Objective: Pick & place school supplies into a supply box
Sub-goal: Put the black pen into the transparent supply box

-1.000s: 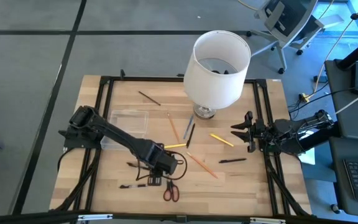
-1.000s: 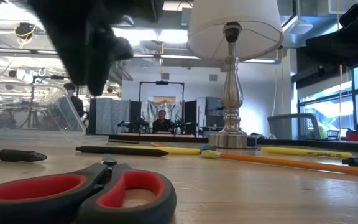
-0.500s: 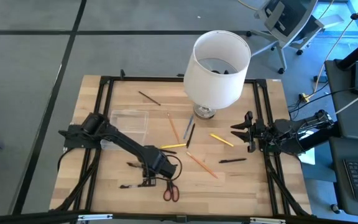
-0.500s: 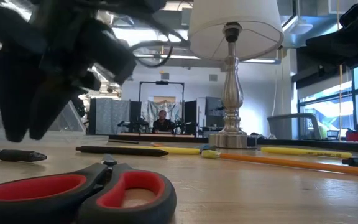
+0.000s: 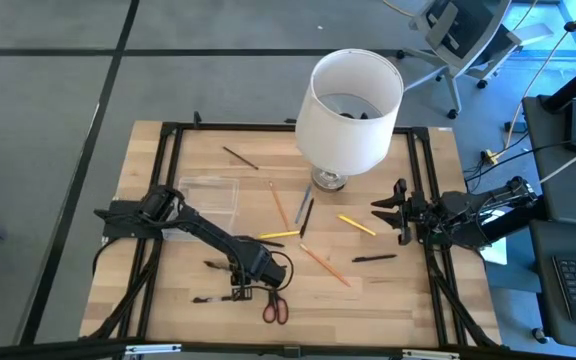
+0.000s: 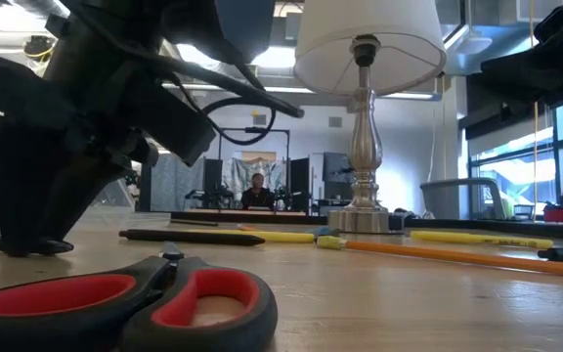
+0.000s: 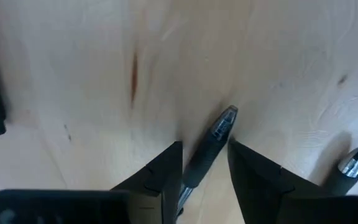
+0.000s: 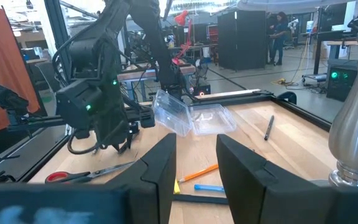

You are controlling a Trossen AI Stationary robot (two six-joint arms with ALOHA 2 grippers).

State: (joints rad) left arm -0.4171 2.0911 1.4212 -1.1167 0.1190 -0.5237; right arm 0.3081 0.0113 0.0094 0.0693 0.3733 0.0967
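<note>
Your left tool is down at the tabletop, near its front edge, just beside the red-handled scissors. Its fingers stand partly apart, straddling a dark pen; you cannot tell from the wrist view whether they touch it, and the pen lies flat on the wood. A second dark pen lies close alongside. The clear supply box sits behind, toward the left edge. Yellow and orange pencils lie scattered mid-tabletop near the white lamp. Your right tool hangs at the right edge, fingers partly apart, holding nothing.
</note>
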